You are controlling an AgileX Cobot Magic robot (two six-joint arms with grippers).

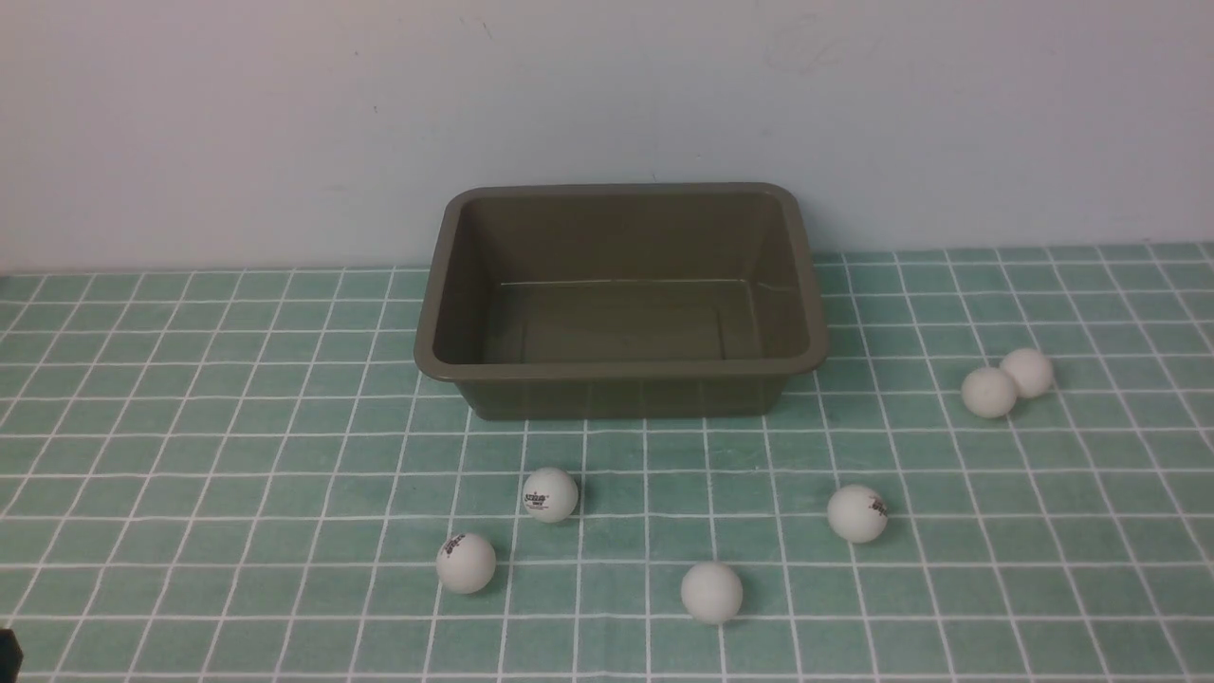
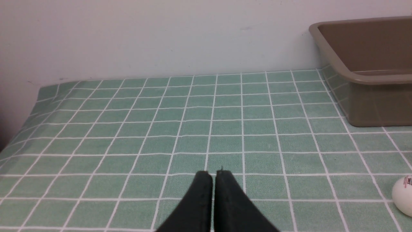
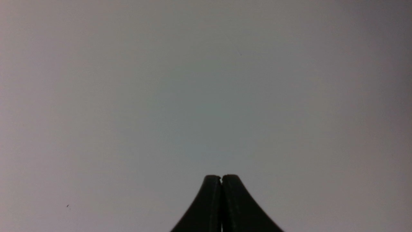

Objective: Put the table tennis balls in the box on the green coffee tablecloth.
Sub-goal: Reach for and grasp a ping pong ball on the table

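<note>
Several white table tennis balls lie on the green coffee tablecloth (image 1: 190, 427) in front of the box and to its right. Two with logos (image 1: 550, 494) (image 1: 466, 563) sit front left, one plain ball (image 1: 711, 592) lies nearest me, another (image 1: 856, 513) is right of it, and a touching pair (image 1: 988, 392) (image 1: 1027, 372) lies far right. The olive-brown box (image 1: 621, 372) stands empty by the wall. My left gripper (image 2: 214, 174) is shut and empty, low over the cloth, left of the box (image 2: 363, 79), with one ball (image 2: 404, 195) off to its side. My right gripper (image 3: 221, 176) is shut, facing only blank wall.
A pale wall (image 1: 607, 95) rises right behind the box. The cloth's left edge drops away (image 2: 19, 129) in the left wrist view. A small dark part (image 1: 8, 655) shows at the front view's lower left corner.
</note>
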